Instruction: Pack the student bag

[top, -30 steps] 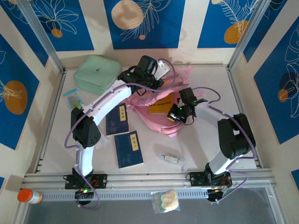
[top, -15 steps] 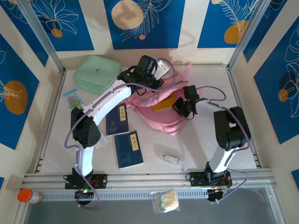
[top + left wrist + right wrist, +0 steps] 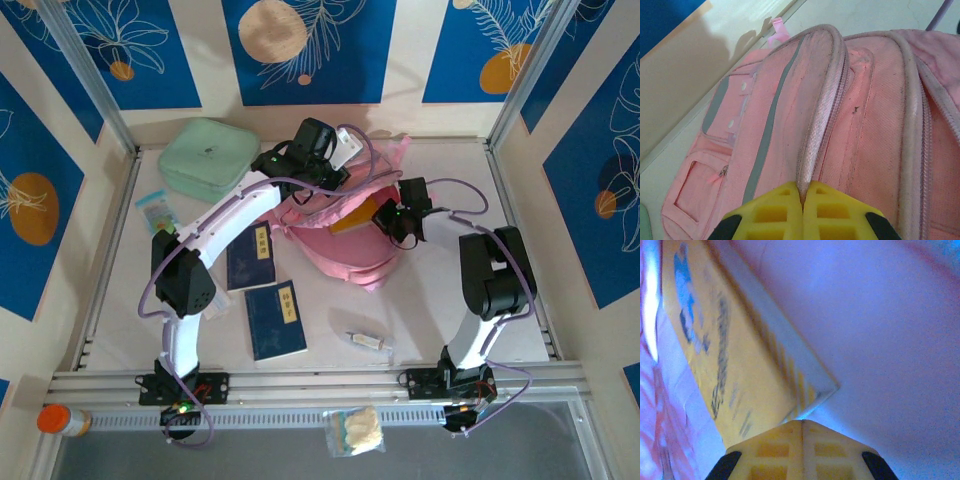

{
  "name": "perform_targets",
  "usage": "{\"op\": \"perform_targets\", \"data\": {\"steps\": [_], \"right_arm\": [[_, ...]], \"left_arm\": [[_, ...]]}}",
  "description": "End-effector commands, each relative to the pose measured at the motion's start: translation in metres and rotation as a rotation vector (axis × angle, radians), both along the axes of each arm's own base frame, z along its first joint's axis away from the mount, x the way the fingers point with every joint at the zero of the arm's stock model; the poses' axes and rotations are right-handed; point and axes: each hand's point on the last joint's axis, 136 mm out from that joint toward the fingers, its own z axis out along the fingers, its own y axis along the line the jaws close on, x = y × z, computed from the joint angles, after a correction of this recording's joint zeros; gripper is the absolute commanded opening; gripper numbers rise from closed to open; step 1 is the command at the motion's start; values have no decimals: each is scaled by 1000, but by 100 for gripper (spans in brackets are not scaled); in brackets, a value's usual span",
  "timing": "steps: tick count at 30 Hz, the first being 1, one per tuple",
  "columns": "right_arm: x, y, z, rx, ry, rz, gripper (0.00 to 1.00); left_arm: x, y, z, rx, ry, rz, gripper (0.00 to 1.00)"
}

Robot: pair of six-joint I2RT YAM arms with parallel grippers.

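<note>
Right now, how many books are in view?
3. Two blue books lie on the table beside the pink bag; an orange book lies inside it, by the empty right gripper. More may hide inside.

A white counter (image 3: 130, 290), seen from above and walled on three sides, carries a large pink student bag (image 3: 345, 250) lying across its far middle. A mint-green square zip case (image 3: 208, 157) sits flat in the far left corner, with a small clear packet (image 3: 155, 210) just nearer along the left edge. A dark blue book (image 3: 250, 256) lies flat just beside the bag's left side, a second dark blue book (image 3: 276, 320) lies closer to the near edge, and a small clear tube (image 3: 368, 342) rests to the right of that one, apart from the bag.
</note>
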Motion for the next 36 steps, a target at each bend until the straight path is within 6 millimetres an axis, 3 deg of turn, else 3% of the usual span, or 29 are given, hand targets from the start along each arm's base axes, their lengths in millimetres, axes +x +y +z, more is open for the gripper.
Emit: {"op": "perform_targets", "data": {"steps": [1,7,12,14,18,22,24,29,36], "right_arm": [[-23,14,30,18,-60,138,4],[-97,-18,41,-97,-13,158,13],[-145,-34,72,-119,-38,170,21],[-159,-31,83,-106,-47,204,24],[-178,-14,100,-75,-64,309,29],[-197,8,103,-72,-37,416,34],[-207,21,102,-66,-28,468,37],[-228,54,90,-70,10,562,47],[-240,110,60,-112,47,675,57]], "left_arm": [[5,3,23,-39,-56,10,0],[-4,7,-15,-47,54,55,0],[-21,8,-54,-83,187,83,0],[-31,5,-52,-144,240,76,17],[-57,5,-28,-248,321,61,39],[-95,29,-10,-396,383,128,49],[-113,50,-11,-464,409,198,52],[-163,120,-62,-442,520,451,57],[-220,193,-128,-355,613,708,61]]}}
